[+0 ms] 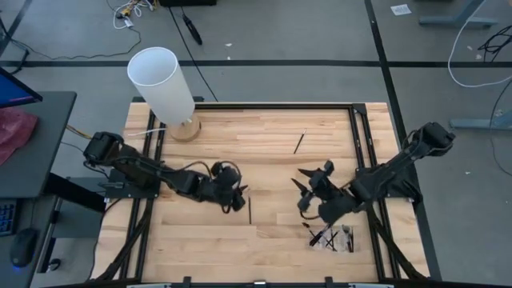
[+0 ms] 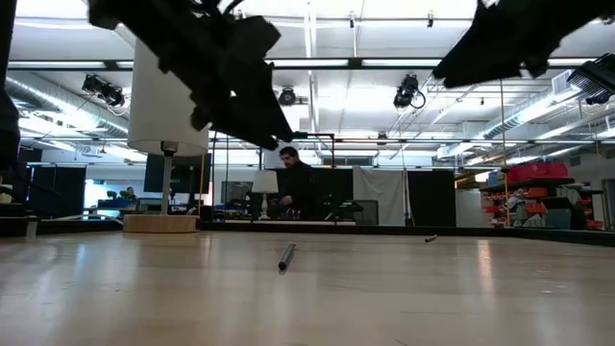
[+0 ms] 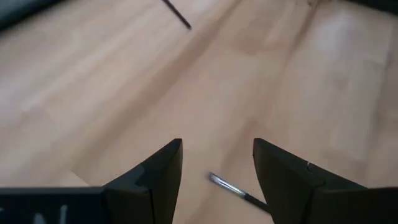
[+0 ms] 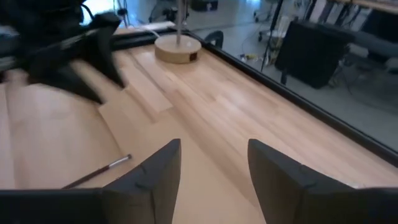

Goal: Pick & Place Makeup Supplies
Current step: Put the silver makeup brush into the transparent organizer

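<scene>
One thin dark makeup brush lies flat on the wooden table near its middle. It shows end-on in the low view. My left gripper hangs open above it, and the brush's pale ferrule lies between the open fingers. A second brush lies alone toward the far edge. Several more brushes lie crossed in a heap on a pale patch near the near edge. My right gripper is open above the table, right of centre, and sees the middle brush.
A tall white cylinder on a round wooden base stands at the far left corner. Black rails frame the tabletop. A person stands in the room beyond the table. Bare wood lies between the two grippers.
</scene>
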{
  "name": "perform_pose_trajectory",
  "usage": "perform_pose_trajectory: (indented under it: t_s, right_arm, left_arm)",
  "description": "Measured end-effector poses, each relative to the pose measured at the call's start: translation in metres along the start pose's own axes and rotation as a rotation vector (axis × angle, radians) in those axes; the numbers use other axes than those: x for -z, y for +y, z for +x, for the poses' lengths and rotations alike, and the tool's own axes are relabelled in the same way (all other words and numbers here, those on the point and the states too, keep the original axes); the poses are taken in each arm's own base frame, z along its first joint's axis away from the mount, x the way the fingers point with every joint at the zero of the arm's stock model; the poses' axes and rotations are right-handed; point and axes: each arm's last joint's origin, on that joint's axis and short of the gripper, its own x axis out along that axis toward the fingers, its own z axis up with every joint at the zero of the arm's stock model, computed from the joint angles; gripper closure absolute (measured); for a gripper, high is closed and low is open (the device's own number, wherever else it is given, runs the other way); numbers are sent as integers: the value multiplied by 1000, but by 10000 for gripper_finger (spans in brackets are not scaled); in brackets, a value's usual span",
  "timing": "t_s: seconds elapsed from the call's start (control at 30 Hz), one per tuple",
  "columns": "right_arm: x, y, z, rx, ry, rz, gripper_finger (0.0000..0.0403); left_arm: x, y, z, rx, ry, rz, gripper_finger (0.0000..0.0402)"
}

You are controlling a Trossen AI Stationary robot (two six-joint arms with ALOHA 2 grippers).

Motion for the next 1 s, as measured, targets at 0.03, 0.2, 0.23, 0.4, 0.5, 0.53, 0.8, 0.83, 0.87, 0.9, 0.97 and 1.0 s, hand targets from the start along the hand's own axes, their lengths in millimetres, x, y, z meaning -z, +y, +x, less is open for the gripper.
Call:
perform_pose_trajectory:
  t_s: [0.03,0.2,0.23,0.4,0.5,0.53,0.8,0.83,0.87,0.9,0.97,1.0]
  right_arm:
    - [4,-1,5,-1,-17,-5,216]
    - [18,-6,23,-49,-97,-33,216]
    - [19,-7,24,-66,-115,-38,216]
    - [23,-9,26,-188,-176,-43,216]
    - [24,-8,26,-255,-190,-26,216]
    - [24,-8,25,-275,-189,-23,216]
    - [24,-2,23,-469,-160,-14,216]
    - [24,-2,23,-489,-157,-10,216]
    - [24,-2,22,-504,-155,-3,216]
    - [24,-1,22,-513,-153,5,216]
    - [23,-1,22,-522,-153,16,216]
    - [23,-1,22,-525,-153,16,216]
  left_arm:
    - [4,-4,-1,9,9,-27,202]
    - [27,-20,-5,26,52,-144,203]
    - [30,-22,-5,27,59,-171,203]
    - [46,-30,-5,9,79,-287,203]
    - [57,-34,-3,-21,63,-330,203]
    - [60,-35,-2,-31,58,-343,203]
    - [88,-48,5,-76,-44,-431,203]
    - [90,-49,6,-77,-68,-436,203]
    - [91,-52,8,-74,-87,-441,203]
    - [92,-55,11,-79,-96,-431,203]
    - [92,-61,20,-93,-94,-396,203]
    - [92,-65,25,-103,-93,-375,203]
